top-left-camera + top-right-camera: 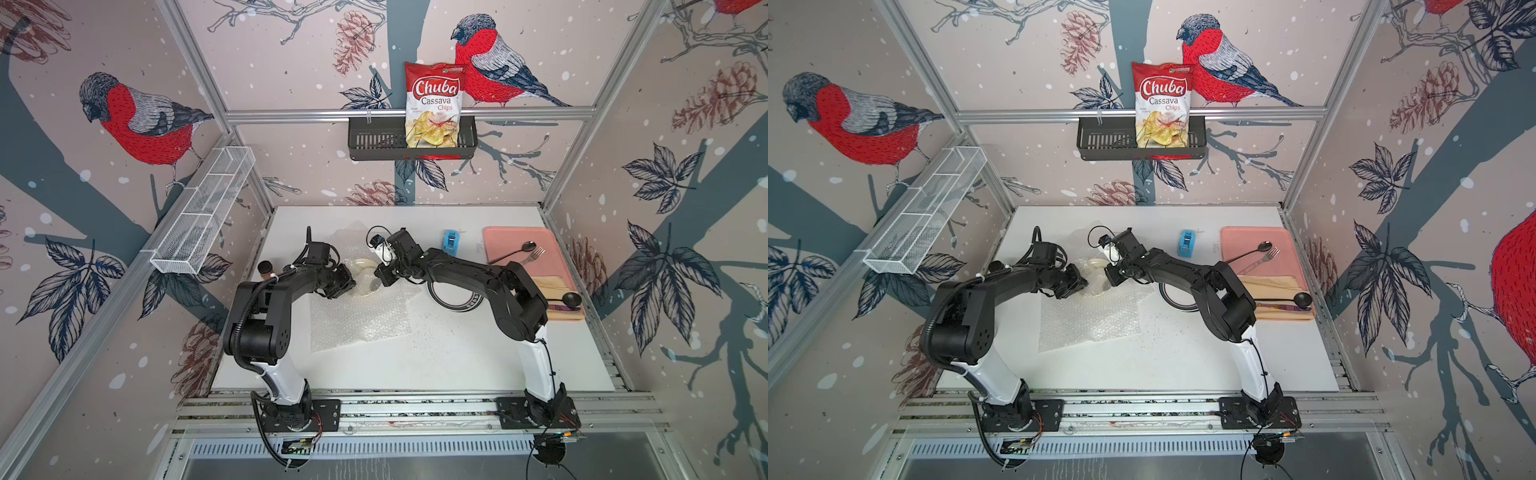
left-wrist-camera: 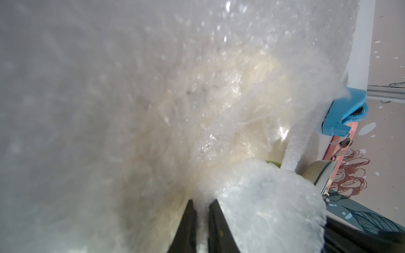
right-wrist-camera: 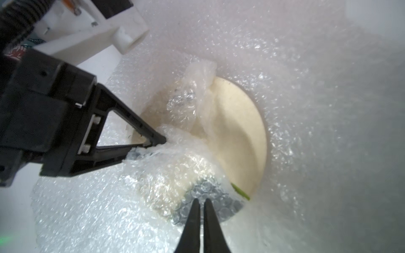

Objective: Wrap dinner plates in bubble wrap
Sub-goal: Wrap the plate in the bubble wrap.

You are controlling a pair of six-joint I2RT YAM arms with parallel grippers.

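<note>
A cream dinner plate point(image 3: 238, 131) lies on a sheet of bubble wrap point(image 3: 306, 87), and a fold of the wrap is drawn over part of it. Both top views show this plate point(image 1: 365, 264) point(image 1: 1096, 262) between the two grippers, with the wrap point(image 1: 357, 320) point(image 1: 1088, 320) spreading toward the table's front. My left gripper point(image 2: 202, 202) point(image 1: 353, 285) is shut on a bunched edge of the wrap point(image 2: 263, 208). My right gripper point(image 3: 202, 200) point(image 1: 377, 277) is shut, its tips over a wrapped dark grey patch of the plate. A second, dark-rimmed plate point(image 1: 455, 302) lies partly hidden under the right arm.
A blue tape dispenser point(image 1: 450, 242) stands behind the right arm. The pink tray point(image 1: 505, 237) at back right carries a spoon and fork, with a tan board point(image 1: 557, 291) and black spoon in front. A small brown-capped thing point(image 1: 264, 268) stands by the left arm.
</note>
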